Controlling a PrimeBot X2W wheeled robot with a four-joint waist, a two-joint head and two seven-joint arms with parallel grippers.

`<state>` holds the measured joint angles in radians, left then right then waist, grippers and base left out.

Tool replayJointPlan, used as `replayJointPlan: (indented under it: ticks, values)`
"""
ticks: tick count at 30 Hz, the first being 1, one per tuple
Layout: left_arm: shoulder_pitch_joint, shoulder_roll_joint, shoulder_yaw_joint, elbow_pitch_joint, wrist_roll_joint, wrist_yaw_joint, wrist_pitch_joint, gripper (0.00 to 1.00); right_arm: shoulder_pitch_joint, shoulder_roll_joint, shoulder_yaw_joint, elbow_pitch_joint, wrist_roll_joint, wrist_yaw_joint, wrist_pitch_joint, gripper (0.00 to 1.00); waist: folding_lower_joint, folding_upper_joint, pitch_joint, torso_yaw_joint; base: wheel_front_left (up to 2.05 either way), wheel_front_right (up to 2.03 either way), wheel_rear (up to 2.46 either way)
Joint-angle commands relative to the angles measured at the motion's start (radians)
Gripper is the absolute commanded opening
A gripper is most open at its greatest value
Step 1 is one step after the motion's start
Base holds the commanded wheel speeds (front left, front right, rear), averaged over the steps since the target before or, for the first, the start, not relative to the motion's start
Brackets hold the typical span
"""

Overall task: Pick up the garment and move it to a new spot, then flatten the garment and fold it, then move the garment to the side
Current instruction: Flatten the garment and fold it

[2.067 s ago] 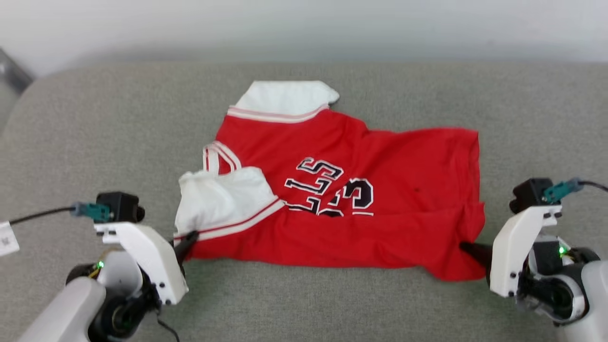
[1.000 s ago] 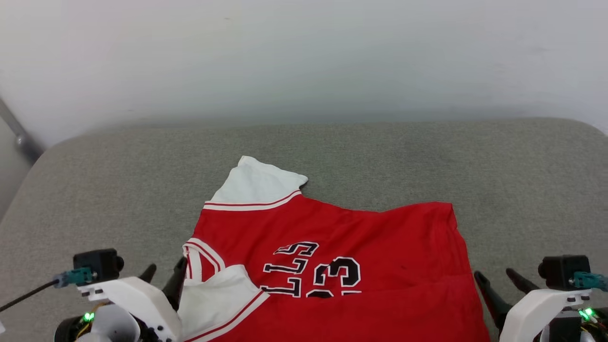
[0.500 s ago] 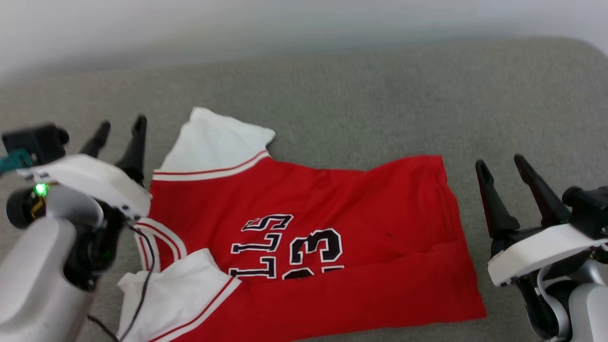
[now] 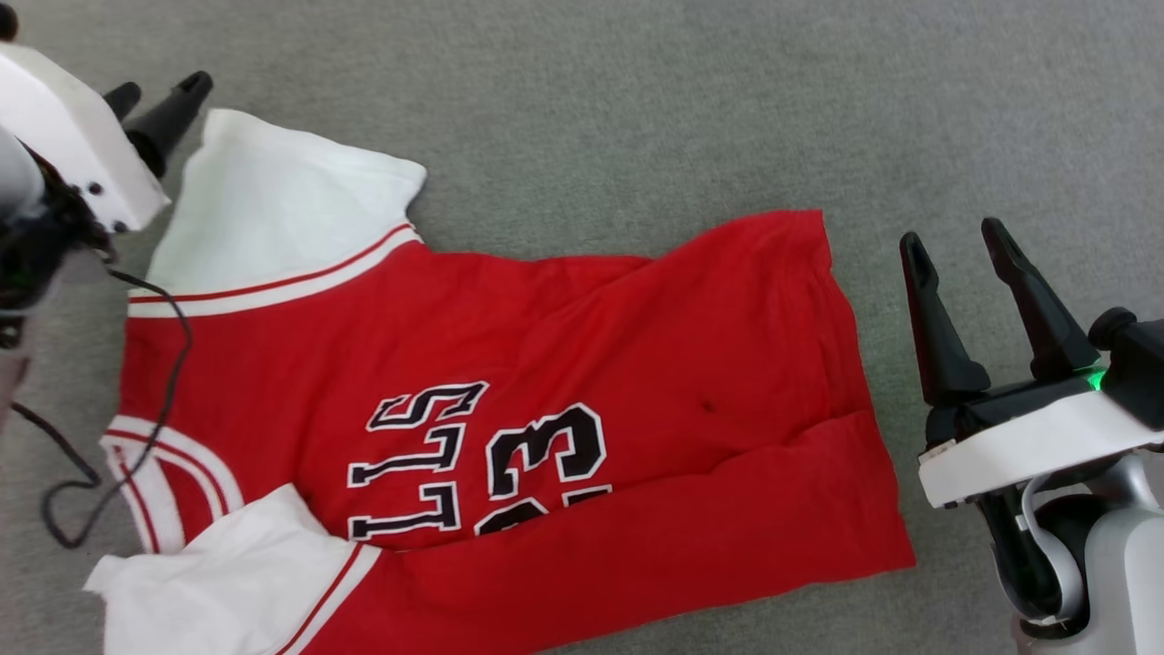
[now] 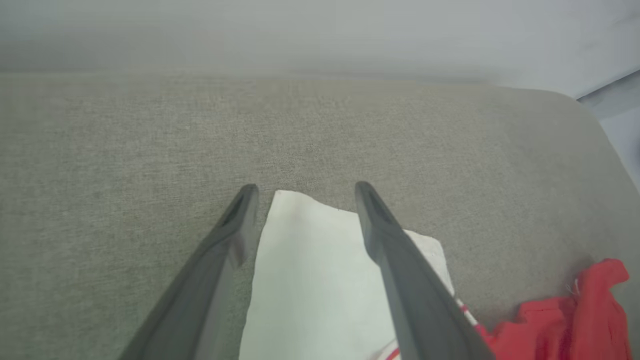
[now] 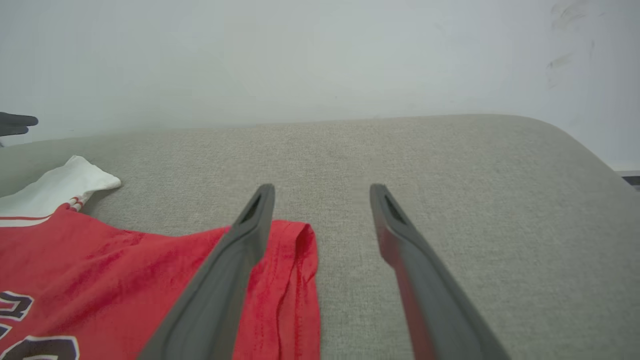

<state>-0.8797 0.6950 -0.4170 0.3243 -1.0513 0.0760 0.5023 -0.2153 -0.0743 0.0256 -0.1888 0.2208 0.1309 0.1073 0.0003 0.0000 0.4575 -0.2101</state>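
The surface is a grey-green fabric cushion (image 4: pixel 637 109) with rounded corners, and behind it stands a plain pale wall (image 6: pixel 300 60). The shirt (image 4: pixel 546 364) lies spread on the cushion, lettered side up. Its collar is toward the robot's left and its hem toward the right, and its near strip is folded over. One white sleeve (image 5: pixel 310 260) lies at the far left, the other at the near left. A thin black cable (image 4: pixel 189 341) from the left arm hangs over the collar side.

The left gripper (image 4: pixel 159 87) is at the far sleeve. In the left wrist view the sleeve's corner lies between its two fingers, which stand wide apart and hold nothing. Whether the tips touch the cloth, I cannot tell. The right gripper (image 4: pixel 952 236) is just beside the hem, also with fingers wide apart and empty. In the right wrist view one finger is over the far hem corner and the other over bare cushion.
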Motion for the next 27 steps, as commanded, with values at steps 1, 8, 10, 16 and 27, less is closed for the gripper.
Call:
replayJointPlan:
  ticks: [1, 8, 10, 16, 27]
  values:
    - [-0.022, 0.015, -0.005, 0.004, -0.002, -0.005, 0.028, 1.0, -0.012, 0.007, 0.003, -0.009, 0.01, 0.0, -0.001, 1.0, -0.0003, 0.0, 0.04, -0.031, 0.0, 0.0, 0.0]
    - [-0.078, 0.078, -0.037, 0.05, -0.063, 0.022, 0.285, 1.0, -0.018, 0.017, 0.015, -0.024, 0.02, 0.0, 0.003, 1.0, -0.0003, 0.0, 0.112, -0.062, 0.0, 0.0, 0.0]
    - [-0.064, 0.078, -0.041, 0.071, -0.075, 0.029, 0.311, 1.0, -0.023, 0.019, 0.017, -0.026, 0.024, 0.0, 0.0, 1.0, -0.0003, 0.0, 0.126, -0.067, 0.0, 0.0, 0.0]
    - [0.017, 0.042, -0.093, 0.125, -0.112, 0.041, 0.409, 0.47, -0.032, 0.022, 0.009, -0.014, 0.035, 0.0, 0.011, 1.0, -0.0003, 0.0, 0.137, -0.065, 0.0, 0.0, 0.0]
    - [-0.014, -0.019, -0.094, 0.114, -0.088, -0.02, 0.302, 0.0, -0.139, -0.043, 0.03, 0.086, 0.165, 0.0, 0.235, 1.0, -0.0003, 0.0, 0.106, -0.018, 0.0, 0.0, 0.0]
